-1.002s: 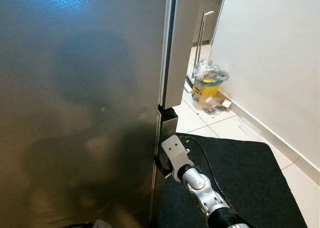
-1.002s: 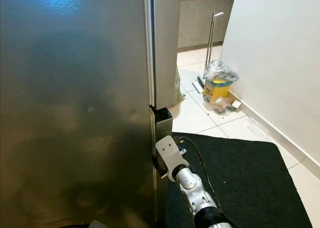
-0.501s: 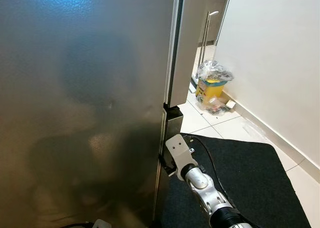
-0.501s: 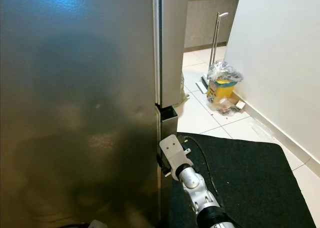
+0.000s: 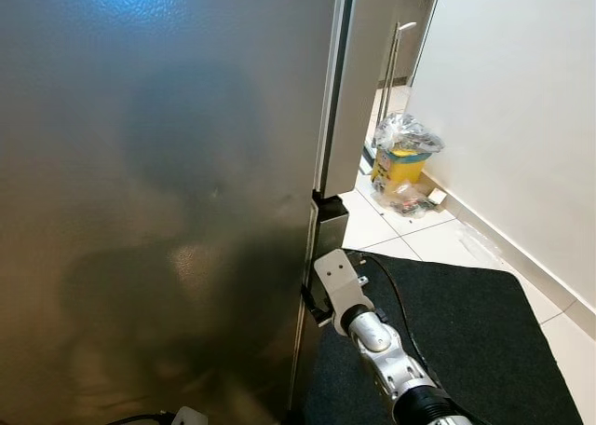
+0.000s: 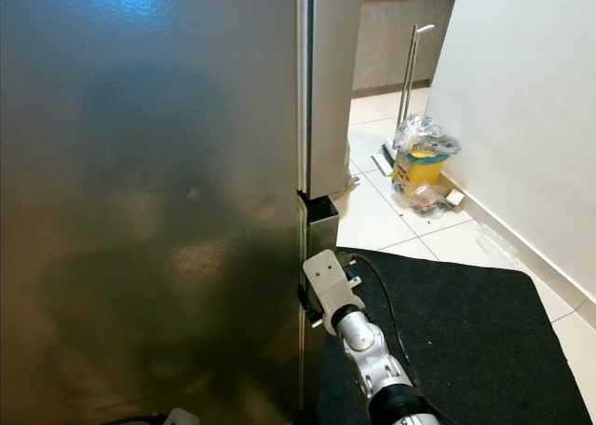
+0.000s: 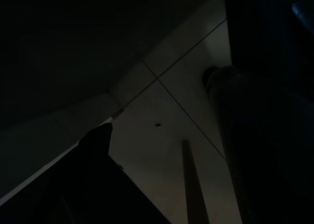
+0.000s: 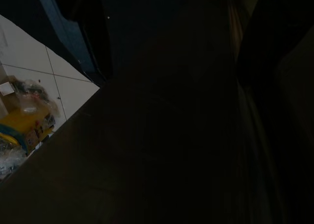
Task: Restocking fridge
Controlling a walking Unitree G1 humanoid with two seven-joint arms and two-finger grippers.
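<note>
Fridge [image 5: 168,192]: tall stainless-steel unit, door shut, its brushed front taking up most of the head views and standing directly before the robot; no interior or shelf on show, and no item for restocking visible anywhere. Right gripper [image 5: 317,299]: at the end of the silver right arm [image 5: 386,369], tucked against the door's right edge low down, just under the step where the upper panel meets the lower one; judged to be placed there to hook or pull the edge and swing the door open, the first step before any stocking. Fingers lie behind the grey wrist plate and the door edge, so whether they are spread, closed, or clamped on the edge cannot be told (the right wrist view is nearly black and settles nothing). Left gripper [image 7: 98,140]: hanging idle low over pale floor tiles in a very dark view; one dark fingertip makes a silhouette, finger spacing not readable. Black mat [image 5: 466,332]: on the floor beside the fridge, under the right arm. Yellow bin [image 5: 400,159] lined with a clear plastic bag: farther off by the white wall [image 5: 521,117], small litter beside it, a long-handled tool [image 6: 410,80] leaning near it, head indistinct.
</note>
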